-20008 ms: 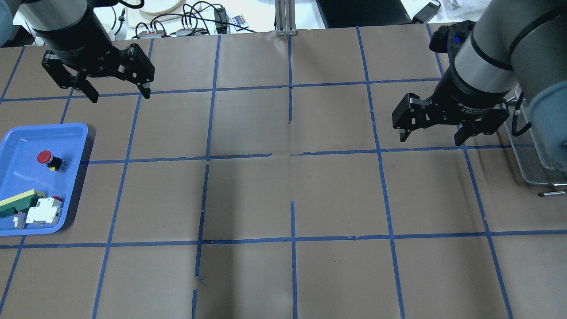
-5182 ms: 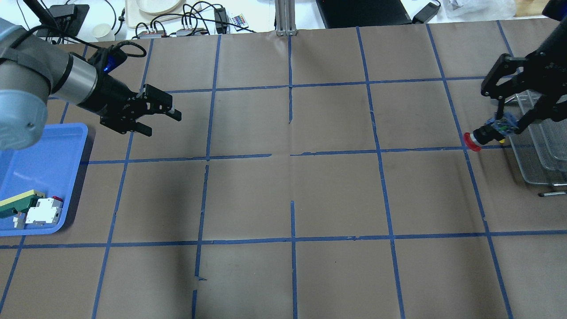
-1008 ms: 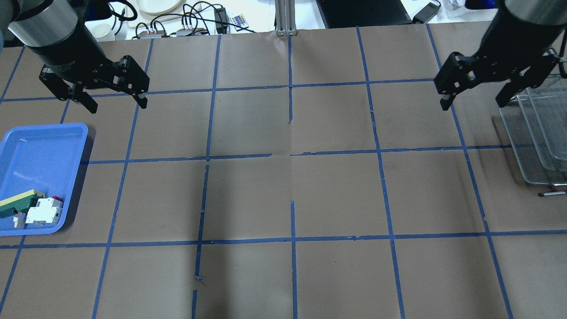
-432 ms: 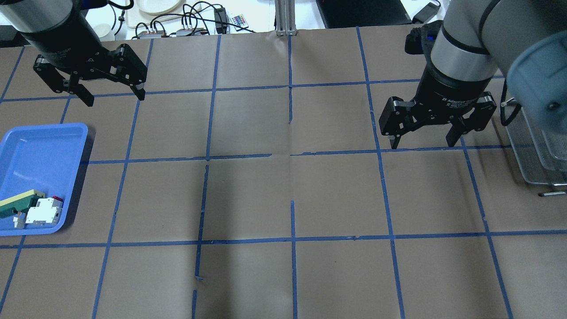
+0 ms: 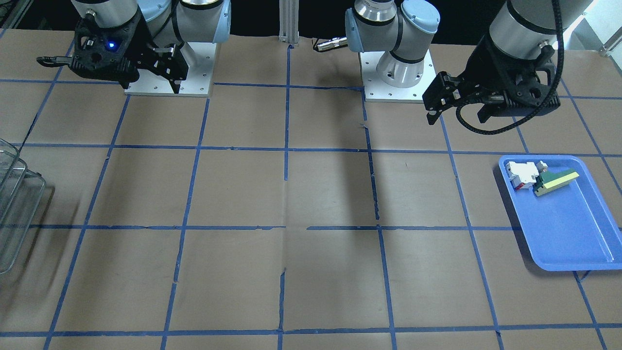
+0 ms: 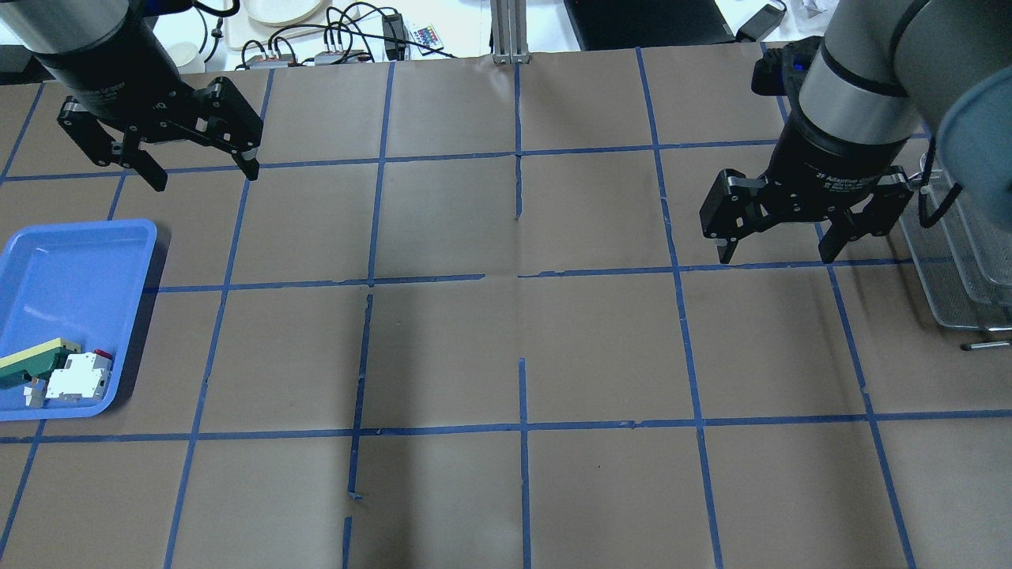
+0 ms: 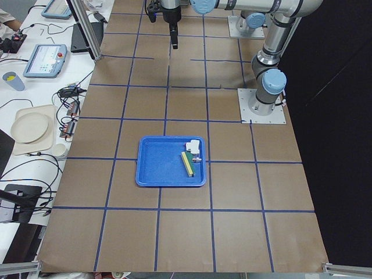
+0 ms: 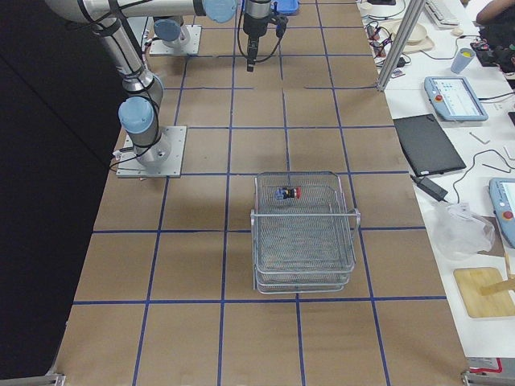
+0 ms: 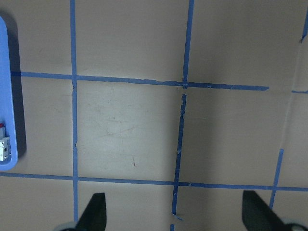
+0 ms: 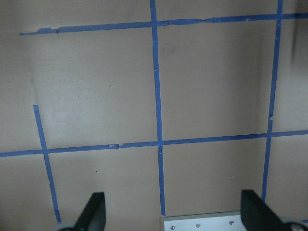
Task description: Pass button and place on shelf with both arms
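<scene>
Brown taped table (image 6: 601, 348); button (image 8: 288, 193) inside shelf (image 8: 306, 245); left pincer (image 6: 205, 180), right pincer (image 6: 775, 258) spread.

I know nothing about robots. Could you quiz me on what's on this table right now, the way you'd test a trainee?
1. True or false: the button lies in the shelf.
2. What lies in the tray?
A. the button alone
B. a white-and-red block and a green-and-yellow piece
C. a cup
3. Are the left gripper and the right gripper open or shut, and what do they hold?

Key
1. True.
2. B.
3. Both are open and hold nothing.
</scene>
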Available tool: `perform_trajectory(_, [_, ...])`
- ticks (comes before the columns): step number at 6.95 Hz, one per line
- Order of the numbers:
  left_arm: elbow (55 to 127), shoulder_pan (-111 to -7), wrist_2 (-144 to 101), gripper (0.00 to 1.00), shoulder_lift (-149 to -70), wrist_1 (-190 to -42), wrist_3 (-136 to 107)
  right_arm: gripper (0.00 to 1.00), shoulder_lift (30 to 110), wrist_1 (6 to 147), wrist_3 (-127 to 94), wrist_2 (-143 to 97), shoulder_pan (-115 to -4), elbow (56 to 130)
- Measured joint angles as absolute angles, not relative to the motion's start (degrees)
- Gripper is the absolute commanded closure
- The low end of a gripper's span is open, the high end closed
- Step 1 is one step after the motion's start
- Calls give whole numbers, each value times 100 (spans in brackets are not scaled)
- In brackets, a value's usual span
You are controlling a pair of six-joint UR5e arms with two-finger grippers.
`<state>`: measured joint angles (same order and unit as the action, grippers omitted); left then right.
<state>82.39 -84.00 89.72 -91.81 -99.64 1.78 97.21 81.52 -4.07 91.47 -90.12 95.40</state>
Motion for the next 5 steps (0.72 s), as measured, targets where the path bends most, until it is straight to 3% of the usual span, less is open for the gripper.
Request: perform_trajectory(5, [8252, -8402, 8981, 0, -9205, -9933, 204, 0, 9883, 8147, -422, 8998, -8985, 9533])
